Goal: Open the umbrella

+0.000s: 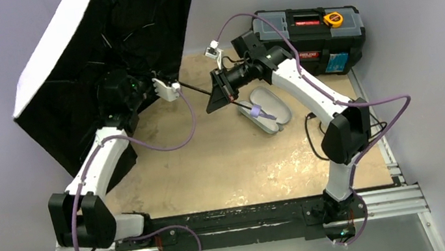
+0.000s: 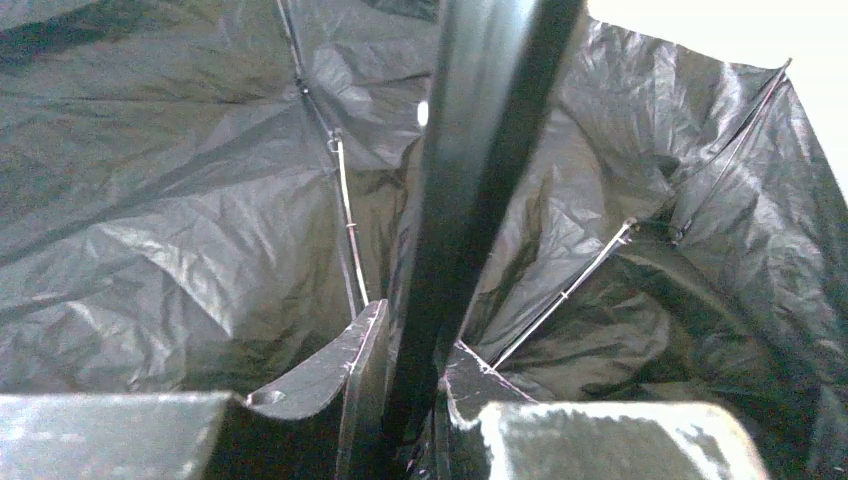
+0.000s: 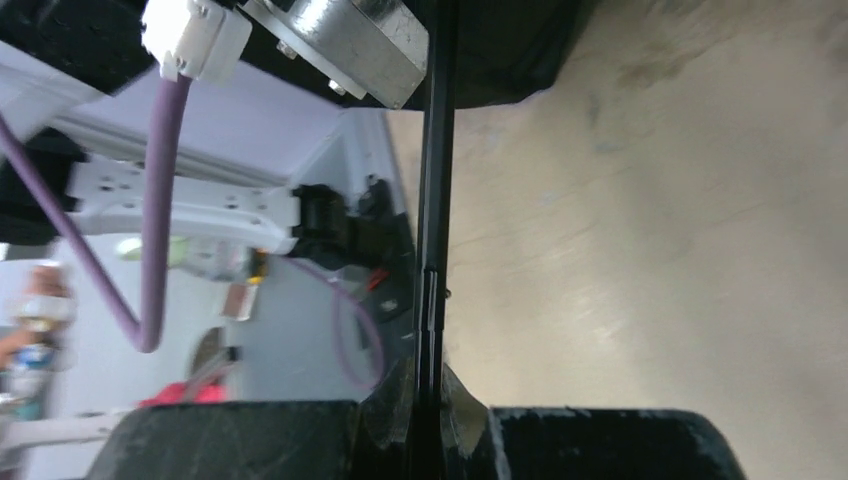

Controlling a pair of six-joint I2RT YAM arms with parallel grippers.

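Note:
The umbrella [image 1: 97, 44] stands open at the far left, black underside towards me, pale outer side along its edge. Its thin black shaft [image 1: 195, 90] runs right to the lavender handle [image 1: 256, 111]. My left gripper [image 1: 139, 88] sits inside the canopy, shut on the shaft close to the hub; the left wrist view shows its fingers [image 2: 345, 365] on either side of the shaft [image 2: 470, 190], with the ribs [image 2: 345, 215] spread. My right gripper [image 1: 220, 97] is shut on the shaft near the handle; in the right wrist view the gripper [image 3: 425, 400] pinches the shaft [image 3: 436, 200].
A black toolbox [image 1: 312, 34] with a yellow tape measure [image 1: 334, 18] on its lid stands at the back right. A pale glasses case lies on the tan table [image 1: 232, 163] under the handle. Grey walls close in on the left and right.

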